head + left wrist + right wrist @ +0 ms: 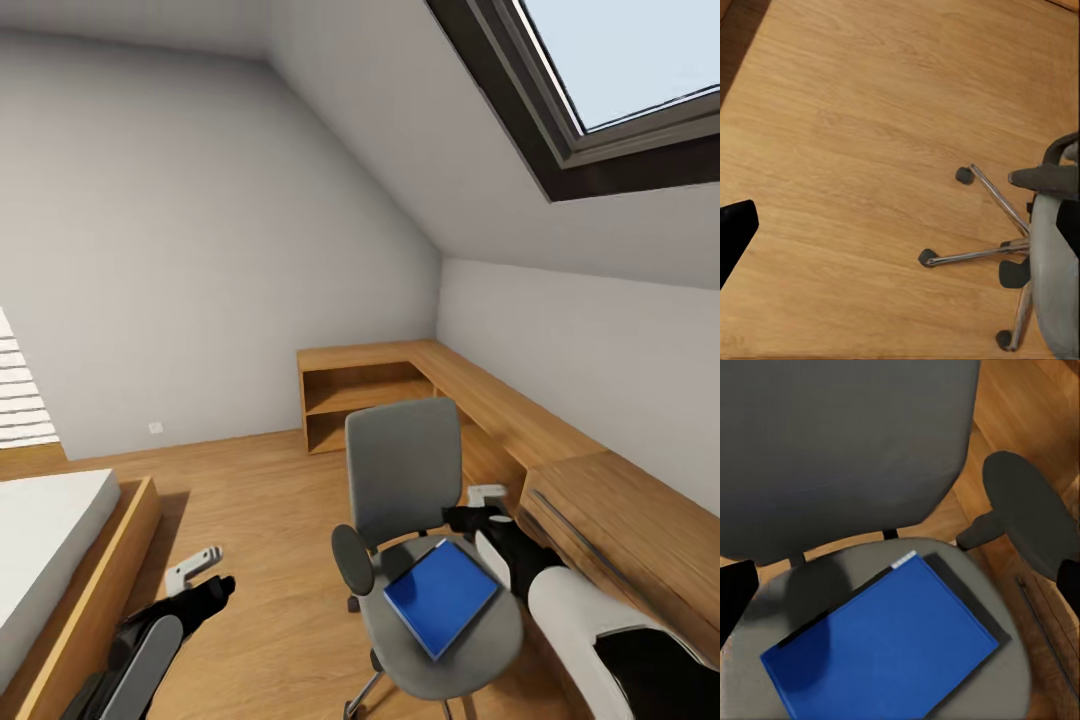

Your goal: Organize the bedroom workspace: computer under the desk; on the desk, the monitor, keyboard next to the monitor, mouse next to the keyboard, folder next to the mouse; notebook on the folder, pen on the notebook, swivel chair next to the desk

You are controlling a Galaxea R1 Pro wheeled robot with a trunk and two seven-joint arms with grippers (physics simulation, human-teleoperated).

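Note:
The swivel chair [403, 480] stands low in the middle of the head view, with its grey back toward the far wall. The blue folder [440, 595] lies flat on its seat [1012, 690]. In the right wrist view the folder [889, 652] has a dark strip along two edges; I cannot tell if that is the notebook. My right gripper [487, 500] hovers open above the chair's right side, its fingertips [735, 592] wide apart. My left gripper [195, 570] hangs open over bare floor, left of the chair's chrome base [975, 255]. Desk, monitor, keyboard, mouse, pen and computer are out of view.
Low light-wood cabinets [520, 420] run along the right wall and join an open shelf unit [360, 400] at the far corner. A bed [50, 540] in a wooden frame lies at the left. The sloped ceiling carries a skylight [620, 60]. Wood floor [260, 500] spreads between bed and chair.

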